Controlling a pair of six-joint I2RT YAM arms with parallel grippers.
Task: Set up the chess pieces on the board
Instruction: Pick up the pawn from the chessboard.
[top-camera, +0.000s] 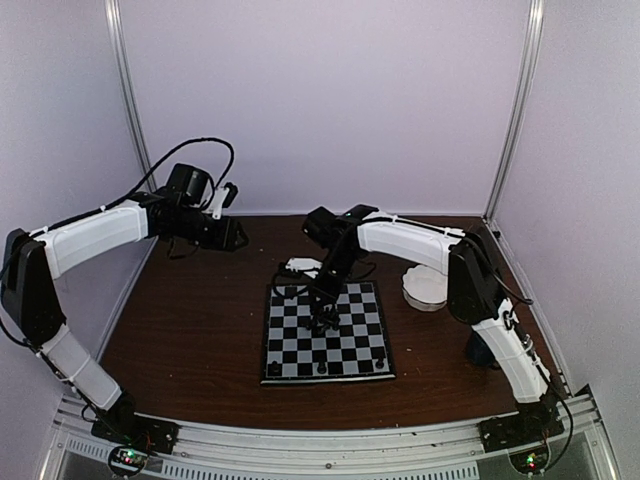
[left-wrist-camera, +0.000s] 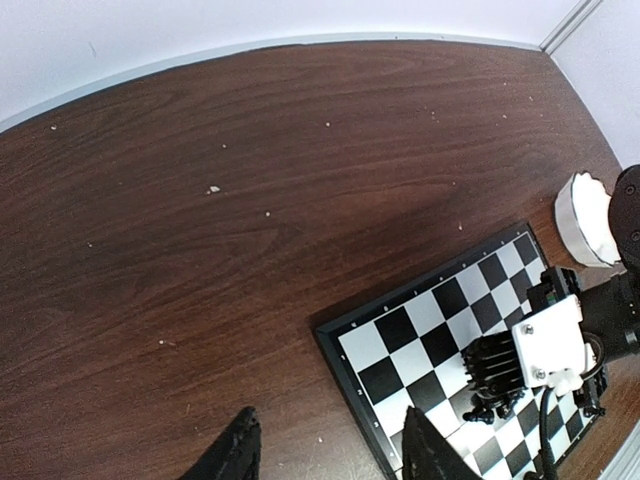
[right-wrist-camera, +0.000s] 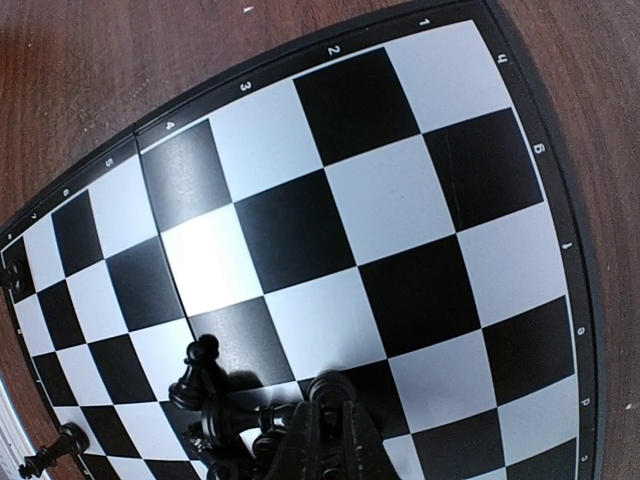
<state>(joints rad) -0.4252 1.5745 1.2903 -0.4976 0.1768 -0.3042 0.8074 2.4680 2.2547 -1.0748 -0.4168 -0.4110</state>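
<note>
Board (top-camera: 350, 345) lies at the centre of the table (top-camera: 200, 340) with a few chess pieces (top-camera: 322, 368) on its near edge and others clustered mid-board. Right gripper (right-wrist-camera: 328, 430) is low in that cluster, fingers nearly together; a grip cannot be told. Left gripper (left-wrist-camera: 328, 425) is far left, fingers apart, empty.

White-shelled arms (top-camera: 95, 235), black joints, looping cables (top-camera: 200, 145), black left pincer (left-wrist-camera: 328, 430).

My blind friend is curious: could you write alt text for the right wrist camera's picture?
A black-and-white chessboard fills the view, lying on a brown wooden table. Near the bottom edge, small black chess pieces cluster around the right gripper.
</note>
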